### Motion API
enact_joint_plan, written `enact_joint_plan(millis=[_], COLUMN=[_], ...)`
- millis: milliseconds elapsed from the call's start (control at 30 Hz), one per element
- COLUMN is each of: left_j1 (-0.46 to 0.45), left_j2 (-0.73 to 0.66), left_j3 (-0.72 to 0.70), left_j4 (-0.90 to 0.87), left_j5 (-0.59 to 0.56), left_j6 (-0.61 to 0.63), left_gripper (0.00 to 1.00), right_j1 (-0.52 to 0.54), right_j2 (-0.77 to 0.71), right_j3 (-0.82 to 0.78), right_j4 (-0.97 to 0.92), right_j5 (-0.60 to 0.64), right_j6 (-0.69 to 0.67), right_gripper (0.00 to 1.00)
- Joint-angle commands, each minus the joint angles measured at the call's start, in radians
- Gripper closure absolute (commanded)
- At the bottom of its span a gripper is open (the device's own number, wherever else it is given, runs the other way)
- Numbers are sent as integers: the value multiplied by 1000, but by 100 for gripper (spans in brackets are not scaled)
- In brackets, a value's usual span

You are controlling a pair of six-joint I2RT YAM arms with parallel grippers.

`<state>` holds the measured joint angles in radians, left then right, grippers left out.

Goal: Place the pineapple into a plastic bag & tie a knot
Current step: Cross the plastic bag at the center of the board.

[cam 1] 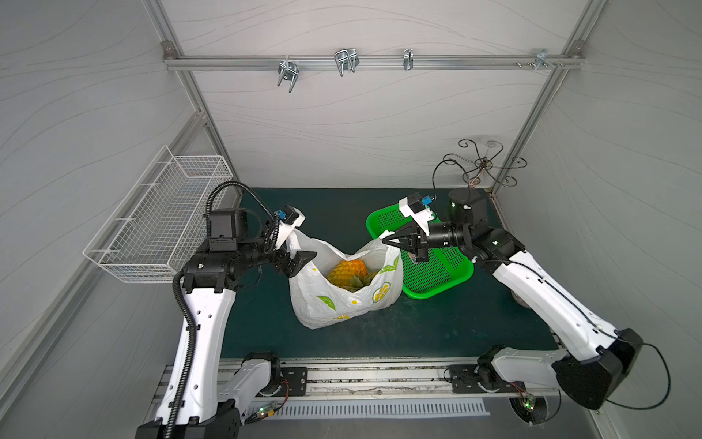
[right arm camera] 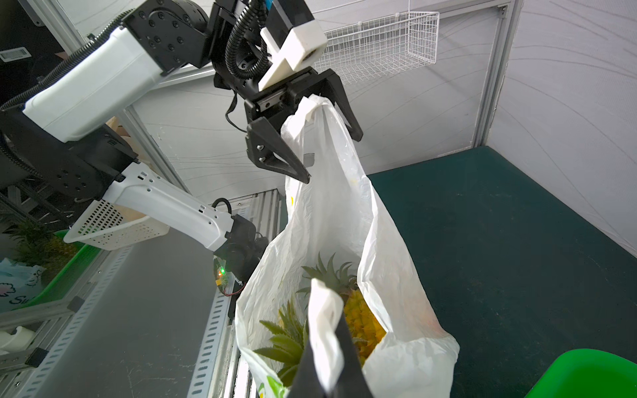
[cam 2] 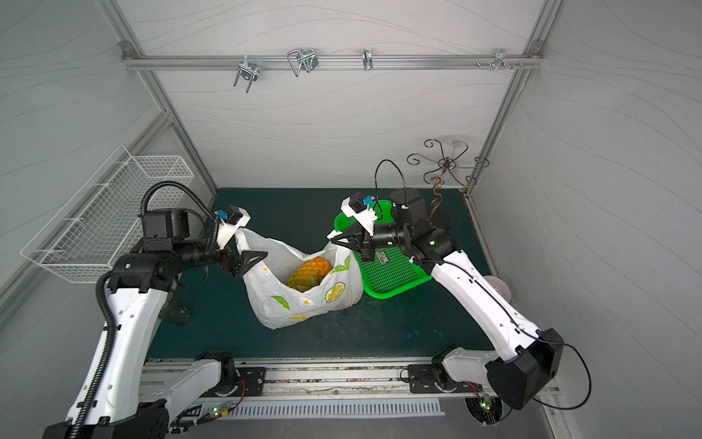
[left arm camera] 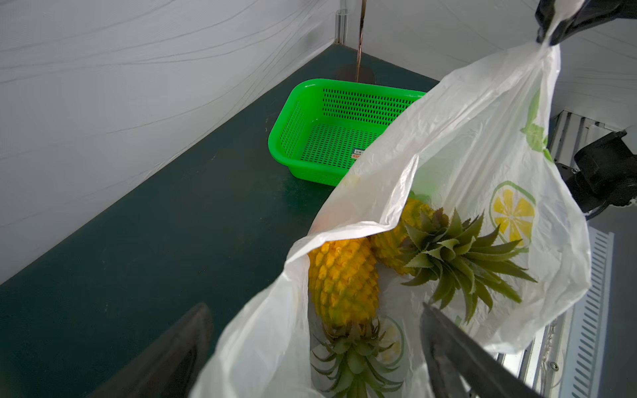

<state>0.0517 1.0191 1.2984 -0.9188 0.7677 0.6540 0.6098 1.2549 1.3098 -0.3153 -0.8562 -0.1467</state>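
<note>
Found plastic bag point(cam 1: 342, 304) sitting mid-way on dark green mat point(cam 1: 418, 330), mouth open, two pineapples point(left arm camera: 341, 279) inside. One handle clamped in closed right gripper point(cam 1: 384, 240); the other draped between spread jaws of left gripper point(right arm camera: 332, 158). Noted green tray point(cam 1: 437, 277) just beside the bag, label on its floor, and wire basket point(cam 1: 163, 228) on pale wall.

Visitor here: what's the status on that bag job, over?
Right claw shut on thin white plastic bag; left claw open around its other handle. Yellow pineapples inside, handles untied. Green perforated plastic tray alongside.

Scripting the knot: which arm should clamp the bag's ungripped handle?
Likely left: the left gripper, jaws open, straddles that handle of the thin white printed plastic bag; right gripper is shut on the other.
</note>
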Motion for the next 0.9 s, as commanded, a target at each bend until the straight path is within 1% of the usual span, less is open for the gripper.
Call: enact_joint_plan(millis=[0, 100, 200, 267, 300, 367, 433, 500, 567, 700, 733, 767, 833, 867], left_j1=[53, 96, 104, 103, 103, 104, 103, 103, 102, 81, 63, 43, -24, -50], left_j2=[-1, 11, 1, -14, -28, -64, -119, -171, -210, -253, -264, -273, -283, -278], left_j3=[9, 14, -5, -37, -61, -117, -184, -226, -236, -195, -181, -167, -147, -146], left_j4=[114, 97, 101, 149, 210, 375, 624, 770, 833, 815, 794, 759, 669, 632], left_j5=[202, 332, 395, 429, 448, 444, 375, 284, 188, 93, 95, 105, 112, 106], left_j6=[14, -1, -27, -71, -118, -268, -473, -623, -736, -944, -967, -955, -872, -822], left_gripper=[19, 54, 75, 96, 100, 100, 100, 100, 100, 100, 100, 100, 100, 100], right_j1=[-7, -7, -5, -2, 2, 12, 36, 69, 102, 149, 157, 165, 173, 173], right_j2=[-5, 15, 35, 45, 50, 60, 63, 60, 48, -9, -25, -37, -55, -53], right_j3=[14, 37, 62, 78, 90, 116, 149, 184, 212, 195, 180, 168, 130, 121], right_j4=[53, 51, 51, 41, 32, 27, 27, 24, 22, 60, 79, 105, 181, 203], right_j5=[-33, -21, -2, 29, 46, 87, 145, 194, 220, 216, 192, 175, 175, 211], right_j6=[8, 9, 23, 27, 25, 32, 37, 33, 30, 56, 65, 73, 106, 110], right_gripper=[100, 100, 100, 100, 100, 100, 100, 100, 100, 100, 100, 100, 100, 100])
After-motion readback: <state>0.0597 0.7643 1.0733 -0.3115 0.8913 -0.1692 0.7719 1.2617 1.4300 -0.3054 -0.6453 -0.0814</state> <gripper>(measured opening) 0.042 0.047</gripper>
